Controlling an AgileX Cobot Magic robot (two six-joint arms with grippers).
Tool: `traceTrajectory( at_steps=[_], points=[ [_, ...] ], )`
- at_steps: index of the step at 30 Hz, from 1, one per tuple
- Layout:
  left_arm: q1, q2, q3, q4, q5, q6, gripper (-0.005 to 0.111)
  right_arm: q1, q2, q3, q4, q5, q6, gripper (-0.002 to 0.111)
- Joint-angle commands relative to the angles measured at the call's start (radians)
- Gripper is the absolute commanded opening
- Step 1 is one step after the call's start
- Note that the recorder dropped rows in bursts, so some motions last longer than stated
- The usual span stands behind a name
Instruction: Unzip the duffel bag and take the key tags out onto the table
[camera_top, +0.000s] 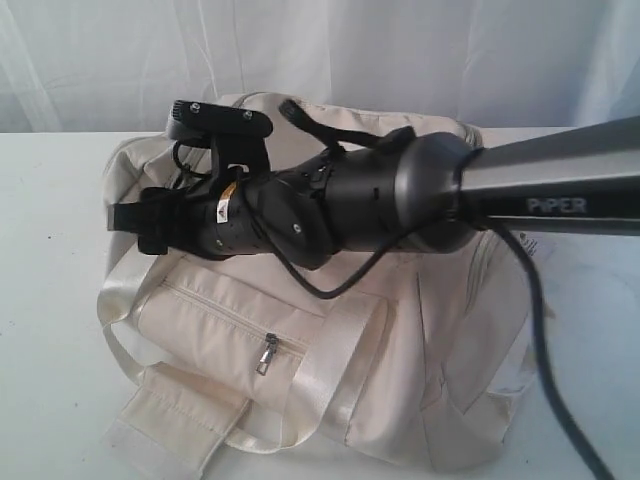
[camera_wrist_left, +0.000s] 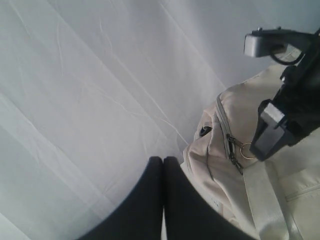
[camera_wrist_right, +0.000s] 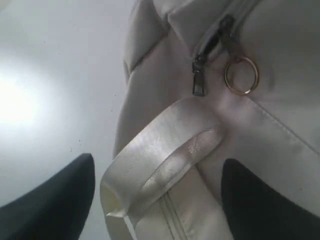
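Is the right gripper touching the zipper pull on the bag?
Apart. The right wrist view shows the right gripper open, both fingers well short of the zipper pull on the bag, with a strap loop lying in the gap.

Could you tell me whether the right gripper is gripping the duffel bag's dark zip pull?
No, the right gripper stands open, and the zip pull hangs untouched beyond its fingers.

The exterior view looks slightly down on the duffel bag (camera_top: 400, 380) from close. Both wrist views, the right one very near, share the zip pull (camera_wrist_right: 199, 82) at its nine o'clock end.
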Motion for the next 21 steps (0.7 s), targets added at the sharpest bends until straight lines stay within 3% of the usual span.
traceTrajectory(
  at_steps=[1, 13, 18, 21],
  points=[
    [-0.006, -0.008, 0.001, -0.011, -0.008, -0.008, 0.0, 0.01, 0.064, -0.076, 0.027, 0.019, 0.054, 0.066],
    [-0.006, -0.008, 0.001, -0.013, -0.015, -0.008, 0.0, 0.041, 0.198, -0.189, 0.085, 0.001, 0.133, 0.063],
    [-0.006, -0.008, 0.001, -0.013, -0.015, -0.008, 0.0, 0.041, 0.24, -0.2, 0.085, -0.034, 0.222, 0.036],
    [-0.006, -0.008, 0.001, -0.013, -0.015, -0.008, 0.0, 0.041, 0.242, -0.2, 0.085, -0.034, 0.229, 0.026]
  ],
)
